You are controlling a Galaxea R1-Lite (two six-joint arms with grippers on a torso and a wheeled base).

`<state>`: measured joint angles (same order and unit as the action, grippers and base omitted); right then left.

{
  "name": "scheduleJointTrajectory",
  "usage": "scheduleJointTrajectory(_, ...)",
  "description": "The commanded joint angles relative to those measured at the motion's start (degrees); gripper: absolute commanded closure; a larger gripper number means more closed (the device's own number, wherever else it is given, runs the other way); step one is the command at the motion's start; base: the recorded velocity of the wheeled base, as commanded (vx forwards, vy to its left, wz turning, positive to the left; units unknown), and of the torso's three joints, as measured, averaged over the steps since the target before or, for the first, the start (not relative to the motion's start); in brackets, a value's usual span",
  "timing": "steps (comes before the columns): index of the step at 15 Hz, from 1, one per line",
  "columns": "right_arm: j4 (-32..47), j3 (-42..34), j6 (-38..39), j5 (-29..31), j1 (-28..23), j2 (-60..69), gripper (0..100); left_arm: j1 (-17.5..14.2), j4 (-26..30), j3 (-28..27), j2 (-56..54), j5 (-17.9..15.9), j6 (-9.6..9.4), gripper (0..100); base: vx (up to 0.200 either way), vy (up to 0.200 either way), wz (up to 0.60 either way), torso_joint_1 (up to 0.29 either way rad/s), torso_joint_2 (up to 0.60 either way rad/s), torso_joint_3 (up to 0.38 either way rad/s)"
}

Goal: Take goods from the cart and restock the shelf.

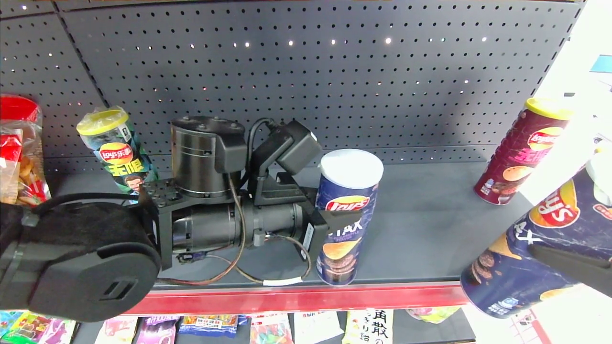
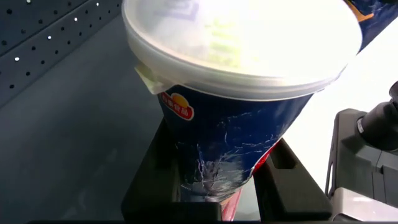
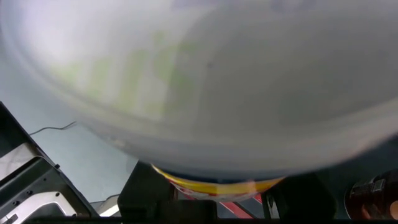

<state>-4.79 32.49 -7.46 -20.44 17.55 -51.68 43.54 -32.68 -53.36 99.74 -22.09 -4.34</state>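
Observation:
A blue chips can with a white lid (image 1: 346, 215) stands upright near the front edge of the grey shelf (image 1: 420, 229). My left gripper (image 1: 340, 223) is shut on its middle from the left. In the left wrist view the same can (image 2: 230, 137) sits between the two black fingers (image 2: 155, 186). At the lower right, in front of the shelf, a second blue chips can (image 1: 535, 248) hangs tilted, with my right gripper (image 1: 571, 260) shut on it. The right wrist view looks onto that can's pale lid (image 3: 205, 81) from close up.
A maroon can with a yellow lid (image 1: 521, 153) stands at the shelf's right end. A green can (image 1: 117, 150) stands at the back left, beside a snack bag (image 1: 19, 157). A red rail (image 1: 306, 296) edges the shelf, with packets (image 1: 267, 329) below. Open shelf lies between the blue and maroon cans.

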Motion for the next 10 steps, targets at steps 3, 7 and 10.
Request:
scheduleJointTrajectory(3,-0.04,0.03,-0.01,-0.03,0.02,-0.18,100,0.66,-0.01,0.62,-0.87,0.38,0.21,100,0.000,0.000,0.00,0.000,0.00,0.000)
scheduleJointTrajectory(7,-0.04,0.03,-0.01,-0.03,0.02,-0.18,100,1.02,-0.01,2.38,-1.75,0.38,0.21,100,0.000,0.000,0.00,0.000,0.00,0.000)
scheduleJointTrajectory(10,-0.04,0.21,-0.01,-0.03,0.02,-0.27,100,1.02,-0.01,3.26,-2.10,0.56,0.21,100,0.000,0.000,0.00,0.000,0.00,0.000)
